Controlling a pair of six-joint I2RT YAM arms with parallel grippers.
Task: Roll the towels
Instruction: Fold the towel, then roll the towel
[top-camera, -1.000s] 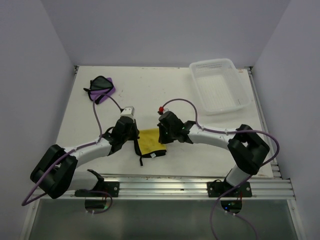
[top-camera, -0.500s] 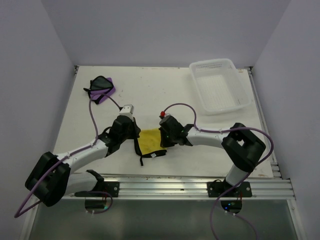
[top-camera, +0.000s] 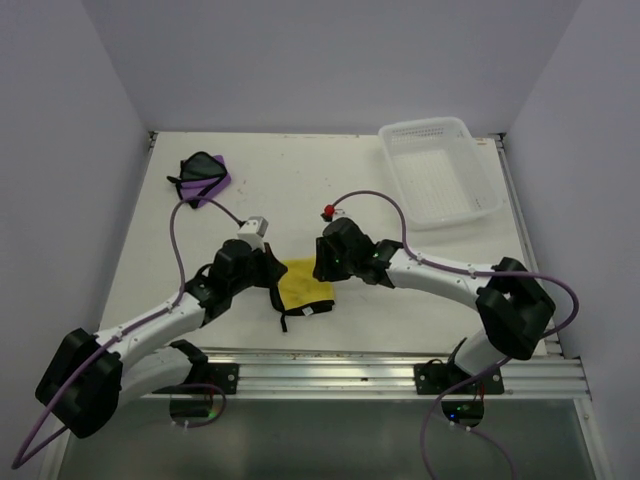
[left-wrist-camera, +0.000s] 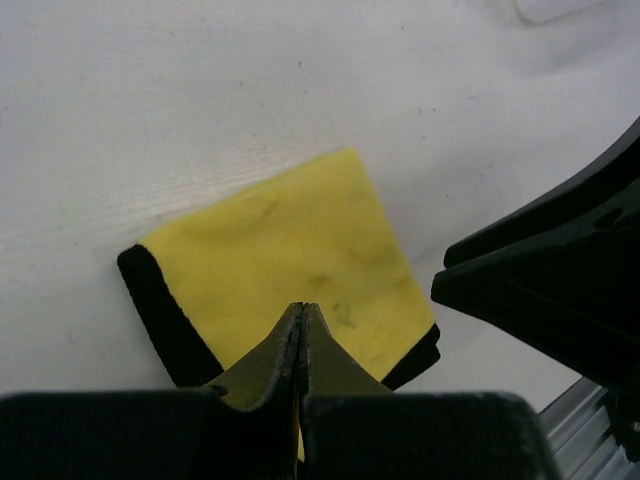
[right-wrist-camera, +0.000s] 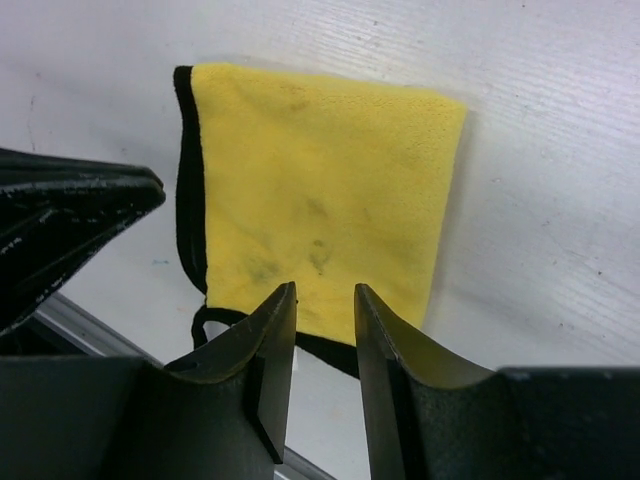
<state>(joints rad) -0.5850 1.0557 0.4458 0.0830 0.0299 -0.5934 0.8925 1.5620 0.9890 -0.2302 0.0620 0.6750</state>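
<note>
Where it rests on the counter (top-camera: 300, 180), the yellow towel (top-camera: 300, 281) lies folded flat between my arms. Purple towel (top-camera: 207, 178): far left, well apart. Left end effector (left-wrist-camera: 302, 315): closed at the yellow towel's black-edged side. Right end effector (right-wrist-camera: 325, 295): parted, empty, over the opposite edge.

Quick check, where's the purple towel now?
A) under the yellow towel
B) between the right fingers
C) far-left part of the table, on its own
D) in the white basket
C: the purple towel lies bunched near the far-left corner of the table, well apart from the yellow towel.
</note>
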